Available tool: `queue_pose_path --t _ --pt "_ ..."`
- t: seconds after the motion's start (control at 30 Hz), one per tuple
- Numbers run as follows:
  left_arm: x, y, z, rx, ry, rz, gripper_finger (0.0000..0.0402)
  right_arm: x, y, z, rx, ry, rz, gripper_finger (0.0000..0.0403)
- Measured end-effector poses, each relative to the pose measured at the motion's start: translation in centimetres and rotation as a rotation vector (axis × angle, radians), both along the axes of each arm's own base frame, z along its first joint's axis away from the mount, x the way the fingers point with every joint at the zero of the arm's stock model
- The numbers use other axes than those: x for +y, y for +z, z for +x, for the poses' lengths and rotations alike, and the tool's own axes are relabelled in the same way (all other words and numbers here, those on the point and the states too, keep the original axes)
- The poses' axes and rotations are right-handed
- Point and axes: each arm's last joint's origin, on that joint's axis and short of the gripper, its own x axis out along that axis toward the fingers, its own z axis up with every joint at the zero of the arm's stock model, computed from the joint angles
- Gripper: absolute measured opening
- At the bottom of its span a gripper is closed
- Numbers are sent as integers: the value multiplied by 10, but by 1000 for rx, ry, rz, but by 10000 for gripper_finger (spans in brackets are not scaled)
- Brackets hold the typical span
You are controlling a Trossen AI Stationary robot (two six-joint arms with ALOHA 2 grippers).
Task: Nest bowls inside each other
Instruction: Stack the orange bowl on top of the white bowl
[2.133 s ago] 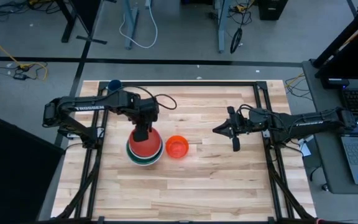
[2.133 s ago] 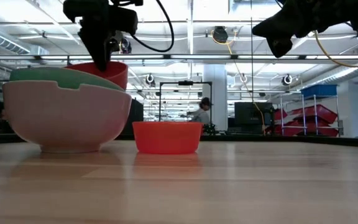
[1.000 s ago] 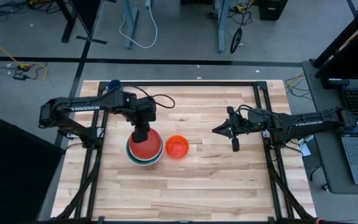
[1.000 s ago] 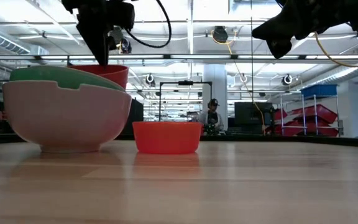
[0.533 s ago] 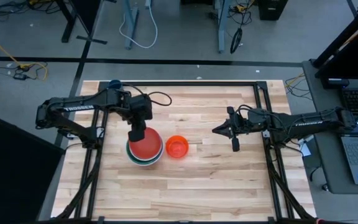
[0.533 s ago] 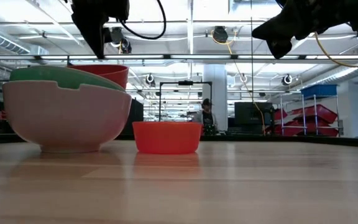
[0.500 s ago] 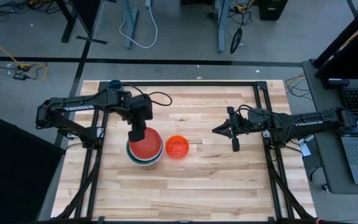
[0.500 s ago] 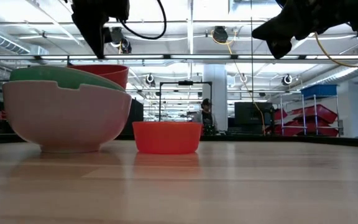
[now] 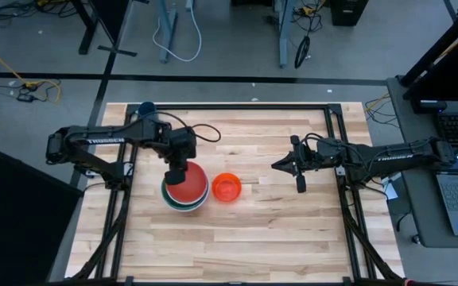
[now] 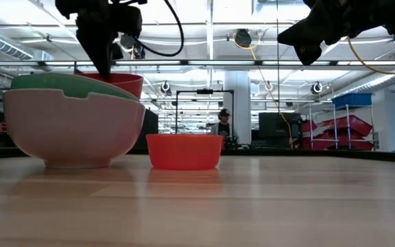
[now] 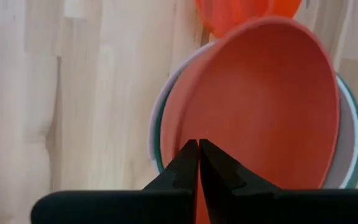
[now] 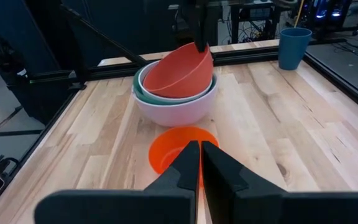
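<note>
A large white bowl stands on the table with a green bowl nested in it. On top lies a red bowl, tilted, with its far rim raised. A small orange-red bowl stands alone just right of the stack. My left gripper is shut and points down at the red bowl's far-left rim. My right gripper hangs shut above the table to the right, with nothing in it. My left gripper comes from above, pointing steeply down. Its shut fingertips meet the red bowl's raised rim on the side away from the orange-red bowl. No gap shows between the fingers. The red bowl stays tilted inside the green bowl.
A dark blue cup stands at the table's far left corner. Black frame rails run along the table's edges. Bare wood lies in front of the bowls and between the orange-red bowl and my right gripper.
My left gripper has drifted a little toward the table's near edge, risen slightly, then come down onto the red bowl's raised rim. The bowls stand where they were.
</note>
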Motion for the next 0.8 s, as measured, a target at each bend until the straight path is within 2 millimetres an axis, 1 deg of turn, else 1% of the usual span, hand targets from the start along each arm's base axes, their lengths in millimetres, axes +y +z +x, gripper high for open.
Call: queue_pose_path --t 0.17,0.5,0.8 --pt "0 -2 1 -13 -1 1 0 0 0 0 0 1 -1 0" --pt "1 15 5 -67 0 12 0 -8 0 0 1 -44 -5 0" --pt "4 15 4 -61 -7 55 0 -11 0 0 1 -55 -5 0"
